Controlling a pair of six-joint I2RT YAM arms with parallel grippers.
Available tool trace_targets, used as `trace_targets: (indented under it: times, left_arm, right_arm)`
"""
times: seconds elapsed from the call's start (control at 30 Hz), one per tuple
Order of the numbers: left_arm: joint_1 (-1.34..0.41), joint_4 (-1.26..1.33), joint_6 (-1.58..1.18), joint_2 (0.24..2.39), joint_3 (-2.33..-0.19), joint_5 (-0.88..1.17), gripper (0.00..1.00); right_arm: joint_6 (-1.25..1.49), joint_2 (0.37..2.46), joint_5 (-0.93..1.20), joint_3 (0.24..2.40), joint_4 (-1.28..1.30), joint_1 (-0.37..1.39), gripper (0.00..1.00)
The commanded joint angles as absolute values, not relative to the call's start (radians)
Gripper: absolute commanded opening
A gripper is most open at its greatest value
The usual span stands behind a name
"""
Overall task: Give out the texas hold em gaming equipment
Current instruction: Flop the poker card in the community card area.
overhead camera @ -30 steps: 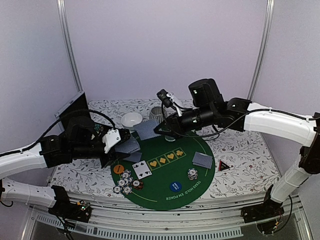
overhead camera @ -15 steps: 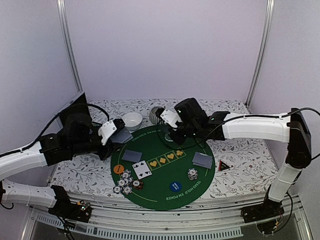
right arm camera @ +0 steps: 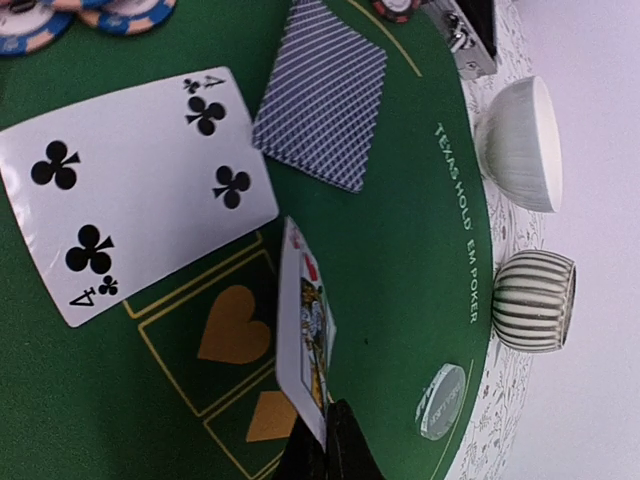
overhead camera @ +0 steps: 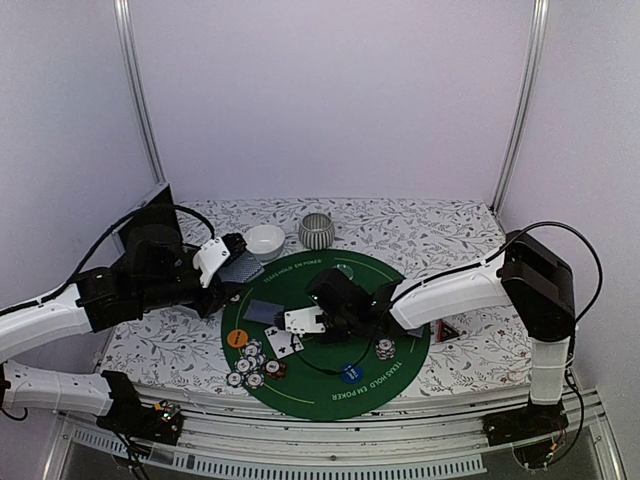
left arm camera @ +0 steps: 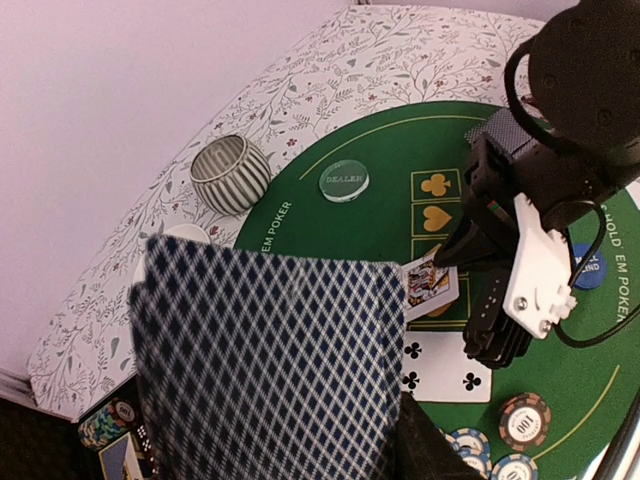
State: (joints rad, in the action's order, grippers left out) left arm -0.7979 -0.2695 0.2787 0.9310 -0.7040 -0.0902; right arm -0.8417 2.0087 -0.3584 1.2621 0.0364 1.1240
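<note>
On mat (right arm camera: 400, 200): one club four (right arm camera: 140, 190); right end effector (right arm camera: 325, 442) pinches one card (right arm camera: 305, 330), left end effector (overhead camera: 232, 268) clamps deck (left arm camera: 270, 370).

Ahead of the right gripper (right arm camera: 322, 435), past its pinched face card (right arm camera: 305, 320), the four of clubs (right arm camera: 140, 190) and a face-down card (right arm camera: 320, 95) lie on the mat (right arm camera: 400, 200), with the face-down card's corner touching the four's edge. Chips (right arm camera: 100, 15) lie beyond the four. To one side, off the mat, stand the white bowl (right arm camera: 515, 145) and striped bowl (right arm camera: 530, 300). The left gripper (overhead camera: 232, 268) and its deck (left arm camera: 270, 370) hang well apart.
</note>
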Motion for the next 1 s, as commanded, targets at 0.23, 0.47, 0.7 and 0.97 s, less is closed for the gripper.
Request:
trace_targets:
  times: [0.23, 0.47, 0.7, 0.97]
  left_arm:
    - [-0.779, -0.236, 0.27, 0.92, -0.716, -0.073, 0.44]
    - [-0.778, -0.236, 0.271, 0.921, -0.716, -0.07, 0.44]
    - [-0.777, -0.237, 0.27, 0.92, -0.717, -0.068, 0.44]
    - [-0.777, -0.237, 0.272, 0.919, -0.716, -0.066, 0.44]
  right_arm:
    - [-0.974, 2.098, -0.332, 1.261, 0.091, 1.128, 0.02]
    - [-1.007, 2.086, -0.315, 1.235, 0.139, 1.155, 0.02]
    - [-1.021, 2.084, -0.301, 1.236, 0.161, 1.162, 0.02]
    - [-1.022, 2.053, -0.273, 1.227, 0.193, 1.185, 0.02]
